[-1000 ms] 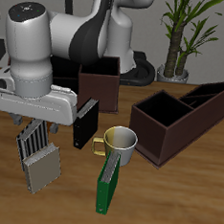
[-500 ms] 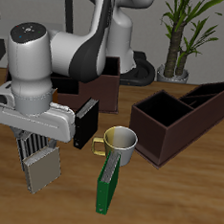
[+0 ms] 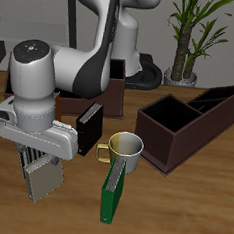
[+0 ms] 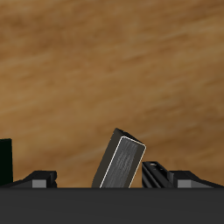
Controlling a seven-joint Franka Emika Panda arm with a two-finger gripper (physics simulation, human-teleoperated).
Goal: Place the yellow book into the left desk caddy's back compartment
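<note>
The yellow book (image 3: 42, 175) stands upright near the table's front edge; it shows as a grey cover with a pale yellow edge and striped pages. My gripper (image 3: 40, 155) is right above it, open, with the fingers on either side of its top. In the wrist view the book (image 4: 122, 162) rises between my gripper's (image 4: 114, 180) spread fingertips. The left desk caddy (image 3: 177, 144) is a long, low, reddish-brown box with black sections, well away from the book across the table.
A black book (image 3: 88, 132) stands just behind my gripper. A mug (image 3: 126, 147) and an upright green book (image 3: 108, 194) stand beside it. A second reddish-brown caddy (image 3: 103, 88) sits on the right, clear of the arm. A potted plant (image 3: 191, 35) stands at the back.
The arm has come down and toward the table's front edge, bringing the hand lower over the yellow book. The book and the other things have not moved.
</note>
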